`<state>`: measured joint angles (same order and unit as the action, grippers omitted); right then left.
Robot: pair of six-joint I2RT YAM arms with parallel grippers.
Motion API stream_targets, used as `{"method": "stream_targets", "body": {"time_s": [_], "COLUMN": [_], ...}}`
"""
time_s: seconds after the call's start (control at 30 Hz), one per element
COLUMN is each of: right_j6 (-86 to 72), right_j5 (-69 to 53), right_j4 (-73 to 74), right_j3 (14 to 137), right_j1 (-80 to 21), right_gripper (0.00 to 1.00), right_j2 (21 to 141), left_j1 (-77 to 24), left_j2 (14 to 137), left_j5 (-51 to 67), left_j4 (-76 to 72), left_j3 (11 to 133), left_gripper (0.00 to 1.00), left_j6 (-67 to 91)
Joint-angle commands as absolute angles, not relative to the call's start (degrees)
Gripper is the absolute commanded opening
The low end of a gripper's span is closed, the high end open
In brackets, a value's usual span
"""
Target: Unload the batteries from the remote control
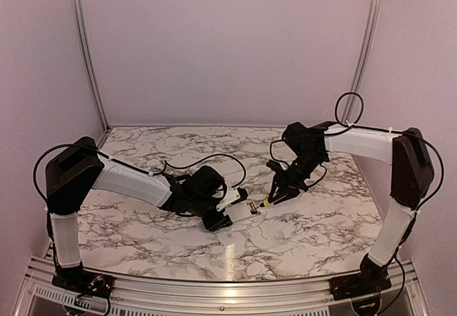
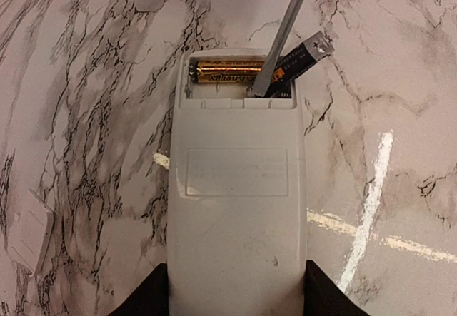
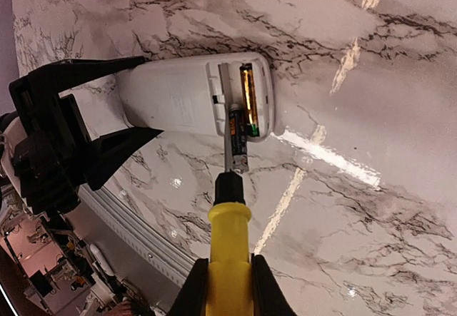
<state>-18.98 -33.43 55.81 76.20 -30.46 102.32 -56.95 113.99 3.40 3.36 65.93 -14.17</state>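
Left wrist shows dark battery (image 2: 305, 53) tilted out; overhead view cannot

A white table (image 1: 321, 237) veined with grey and black marble pattern fills the lower half of the top view. A plain pale back wall (image 1: 228, 45) rises behind it, with a side wall at the left (image 1: 36, 59) and another at the right (image 1: 421, 45). Two slim metal posts (image 1: 89, 52) stand in the back corners, leaning slightly outward toward the top. A ribbed metal rail (image 1: 214, 287) runs along the bottom edge. A bright streak of glare (image 1: 228, 259) lies on the glossy table near the lower middle.
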Motion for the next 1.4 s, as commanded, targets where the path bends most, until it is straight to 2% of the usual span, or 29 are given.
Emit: {"method": "stream_targets", "body": {"time_s": [0.0, 0.63, 0.97, 1.37], "right_j6": [-18.22, -18.57, -20.57, -27.20], "right_j5": [-32.21, -30.18, -32.42, -38.96], "right_j4": [58.10, 58.85, 59.53, 46.85], "right_j3": [75.73, 71.13, 71.92, 78.88], "right_j1": [-31.46, -32.29, -32.26, -32.17], "right_gripper": [0.00, 0.00, 0.00, 0.00], "right_j2": [99.22, 94.81, 90.02, 92.98], "left_j1": [-56.91, -56.87, -57.42, -59.06], "left_j2": [116.10, 115.55, 108.72, 103.55], "left_j5": [3.79, 1.61, -11.58, -19.25], "left_j4": [5.71, 6.53, 4.16, 1.94], "left_j3": [66.75, 68.57, 66.20, 64.61], "left_gripper": [0.00, 0.00, 0.00, 0.00], "left_j6": [-13.50, -13.59, -18.83, -26.46]}}
